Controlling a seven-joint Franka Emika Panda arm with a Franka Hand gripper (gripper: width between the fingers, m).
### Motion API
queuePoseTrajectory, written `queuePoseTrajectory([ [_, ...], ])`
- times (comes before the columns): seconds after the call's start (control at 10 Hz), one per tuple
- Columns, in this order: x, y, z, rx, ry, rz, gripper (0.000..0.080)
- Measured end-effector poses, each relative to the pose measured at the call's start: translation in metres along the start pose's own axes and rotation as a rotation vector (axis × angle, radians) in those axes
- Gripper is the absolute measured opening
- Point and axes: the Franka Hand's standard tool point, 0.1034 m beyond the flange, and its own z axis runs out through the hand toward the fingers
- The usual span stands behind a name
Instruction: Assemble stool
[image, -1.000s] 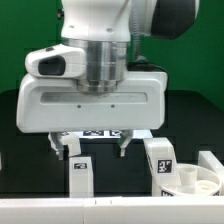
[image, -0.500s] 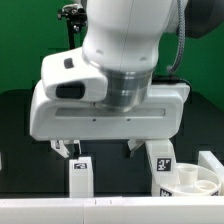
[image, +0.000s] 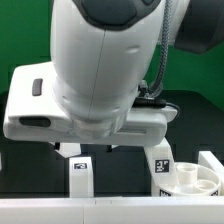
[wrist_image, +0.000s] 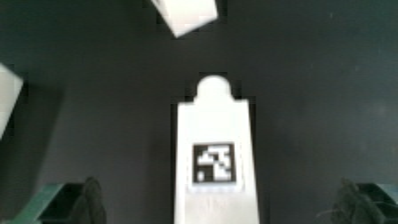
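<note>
A black counter (image: 25, 180) lies before a green backdrop (image: 25, 45), and nearest to us in the exterior view a white strip (image: 110, 212) runs along the counter's front edge. Just behind that strip we see the stool's parts. One white leg (image: 80, 176) sits directly below the tool (wrist_image: 224, 196). A second leg (image: 160, 168) stands to the exterior view's right of the tool, showing a black-and-white tag. Further out on that side is the round seat (image: 195, 182), dish side up, and it is well clear of the tool. Another white part (image: 213, 162) shows at the frame's edge beside the seat, cut off so that we cannot name it. In the wrist view the tool's two dark fingers (wrist_image: 71, 200) stand wide apart, and the first leg runs down the middle of the gap. It touches neither finger, black counter shows on both sides of it, and nothing is gripped. The leg's tagged face is turned up toward the wrist camera, and its narrowed, rounded end points away from the tool. Beyond that end a small white piece (wrist_image: 187, 15) lies apart from it on the counter. Above everything in the exterior view, the bulky white arm (image: 90, 70) fills most of the frame and hides most of the tool.
</note>
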Motion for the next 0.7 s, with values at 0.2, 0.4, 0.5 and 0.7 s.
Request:
queuePoseTrajectory([
  [0.2, -0.012, 0.004, 0.007, 0.024, -0.057, 0.047, 0.0649],
  [0.4, -0.019, 0.006, 0.001, 0.035, -0.056, 0.088, 0.0649],
  [0.5, -0.028, 0.005, 0.007, 0.047, -0.091, 0.114, 0.0649],
  [0.7, -0.019, 0.01, 0.014, 0.032, -0.113, 0.153, 0.0649],
])
